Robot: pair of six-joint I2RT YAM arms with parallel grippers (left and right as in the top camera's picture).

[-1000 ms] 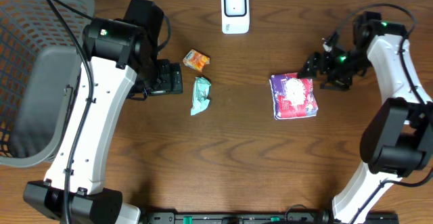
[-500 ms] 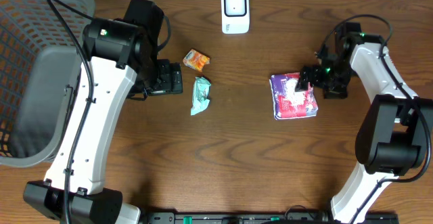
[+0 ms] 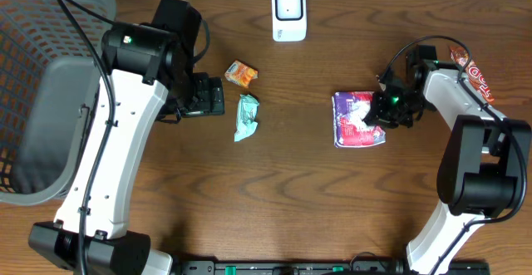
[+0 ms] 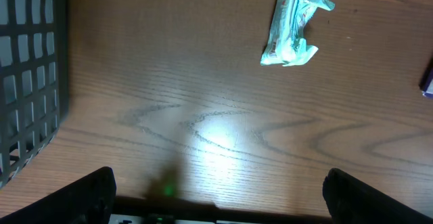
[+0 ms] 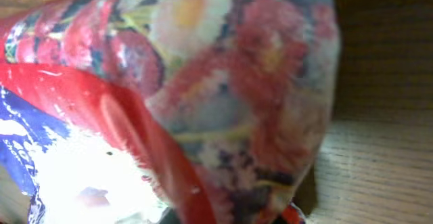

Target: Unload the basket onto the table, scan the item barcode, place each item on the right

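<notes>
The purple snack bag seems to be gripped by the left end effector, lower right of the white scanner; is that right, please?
Not quite: it is the right end effector that grips the purple snack bag, as the overhead view shows. It does lie lower right of the white scanner.

The big white and black left arm point(image 3: 112, 142) has fat, smooth shells and round black joints. A tiny green light point(image 3: 127, 36) glows on one joint, and a thin black cable point(image 3: 81, 27) runs along it. The thinner white and black right arm point(image 3: 465, 88) has a looping black cable point(image 3: 416, 42) and a small green light point(image 3: 391, 100). The left gripper point(image 4: 218, 191) has dull black fingers point(image 4: 93, 191).
</notes>
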